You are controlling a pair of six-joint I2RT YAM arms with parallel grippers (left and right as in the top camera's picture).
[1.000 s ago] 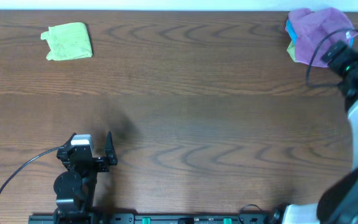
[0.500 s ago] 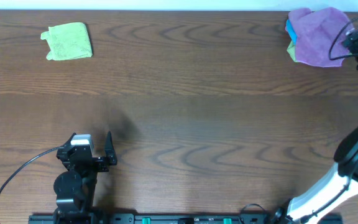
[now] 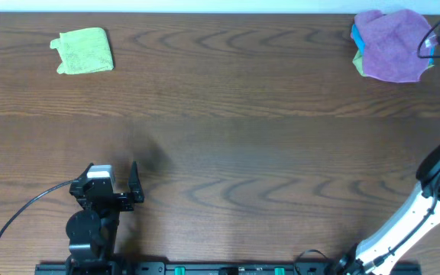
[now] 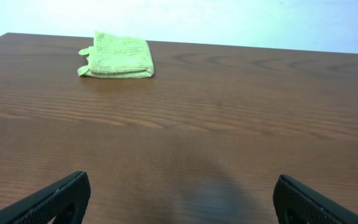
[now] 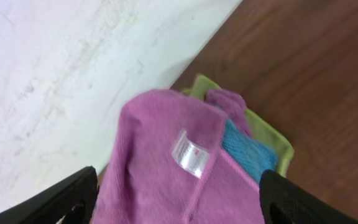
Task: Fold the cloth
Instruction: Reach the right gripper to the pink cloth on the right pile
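- Setting — a dark brown wood-grain table [image 3: 250, 114], smooth and matt, meeting a pale wall [image 5: 55, 74] at its far edge.
- The cloth [image 3: 392, 42]: mauve microfibre, crumpled into a loose heap at the table's far right corner. It lies on top of a blue cloth [image 5: 247, 149] and a green cloth [image 5: 272, 140], and its small white tag [image 5: 189, 152] faces up.
- Handling, as a judgement: light, limp and nappy. The pile should grip readily, but the fabric will drape and may drag the two cloths beneath it. A hemmed edge or corner near the tag looks the best hold, pinching the top layer only.
- Right gripper [image 5: 178, 177]: jaws wide apart, one finger at each side of the wrist view, poised over the heap — nothing held.
- Left gripper [image 4: 182, 183]: jaws fully spread and empty, low over the near left of the table, well apart from the cloth.
- Folded lime cloth [image 3: 85, 50]: a flat, fuzzy rectangle at the far left.
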